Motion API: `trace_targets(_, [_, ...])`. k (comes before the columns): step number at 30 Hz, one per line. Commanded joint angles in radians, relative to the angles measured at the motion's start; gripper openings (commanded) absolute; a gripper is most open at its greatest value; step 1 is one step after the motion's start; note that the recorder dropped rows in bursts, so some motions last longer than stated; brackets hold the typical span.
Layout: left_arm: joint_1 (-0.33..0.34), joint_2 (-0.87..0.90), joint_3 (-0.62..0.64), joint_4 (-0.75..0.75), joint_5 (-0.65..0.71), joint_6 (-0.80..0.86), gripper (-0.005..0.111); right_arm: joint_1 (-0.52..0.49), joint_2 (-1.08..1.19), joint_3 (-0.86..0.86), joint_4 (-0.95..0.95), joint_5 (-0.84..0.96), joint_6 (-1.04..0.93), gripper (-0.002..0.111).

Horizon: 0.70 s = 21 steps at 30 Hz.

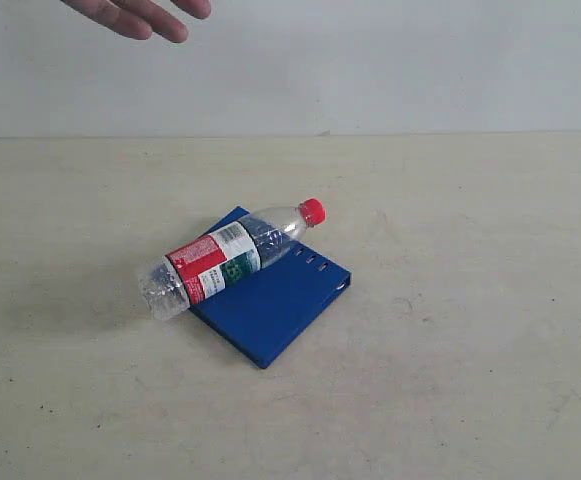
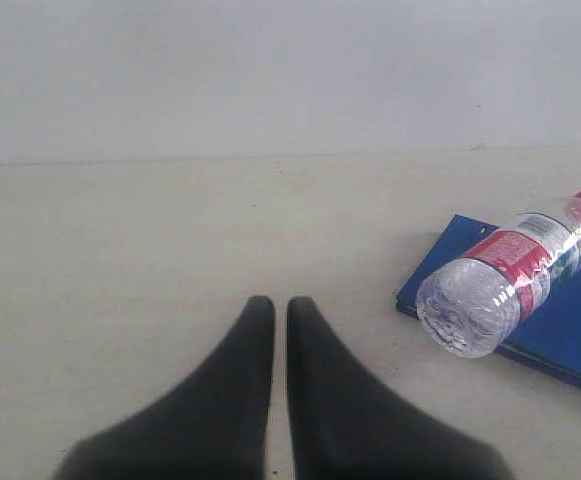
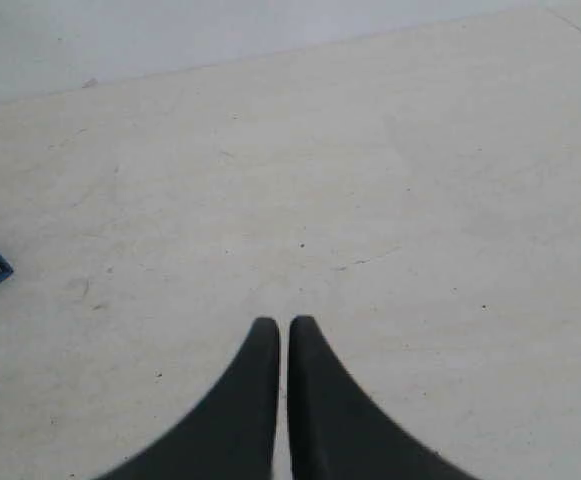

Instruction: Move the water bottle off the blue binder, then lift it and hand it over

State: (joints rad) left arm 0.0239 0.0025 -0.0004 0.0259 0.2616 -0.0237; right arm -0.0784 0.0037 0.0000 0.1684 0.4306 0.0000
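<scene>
Pale desk [image 1: 470, 400] carries the blue binder [image 1: 275, 305], lying flat. Water bottle [image 1: 225, 258] lies on its side across it, long axis diagonal: red cap [image 1: 313, 211] points far-right, base overhangs the binder's left edge. Only the ext. view shows a person's hand [image 1: 140, 15] up top. Left wrist view sees the bottle base-on; right wrist view just a binder corner and a bit of the red cap. Left tool [image 2: 281, 305] & right tool [image 3: 283, 325]: both pressed together, empty.

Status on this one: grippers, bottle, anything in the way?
Left gripper shut, empty; right gripper the same. Water bottle lying on blue binder, untouched. Person's hand hovering beyond, clear of bottle.
</scene>
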Motion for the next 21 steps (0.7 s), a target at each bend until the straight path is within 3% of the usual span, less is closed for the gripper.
trace_targets(1, [0.003,-0.002,0.0,-0.008,-0.007,0.004,0.004,-0.001,-0.004,0.0,-0.002,-0.005,-0.006,0.0])
trace_targets(6, [0.003,-0.002,0.0,-0.008,-0.007,0.004,0.004,-0.001,-0.004,0.0,-0.023,-0.031,-0.033,0.0])
trace_targets(9, [0.003,-0.002,0.0,-0.008,-0.009,0.004,0.004,-0.001,-0.004,0.0,-0.006,-0.141,-0.01,0.0])
trace_targets(17, [0.003,-0.002,0.0,-0.008,-0.009,0.004,0.004,-0.001,-0.004,0.0,0.591,-0.408,0.327,0.0])
trace_targets(21, [0.003,-0.002,0.0,-0.008,-0.006,0.004,0.004,-0.001,-0.004,0.0,0.649,-0.378,0.372,0.0])
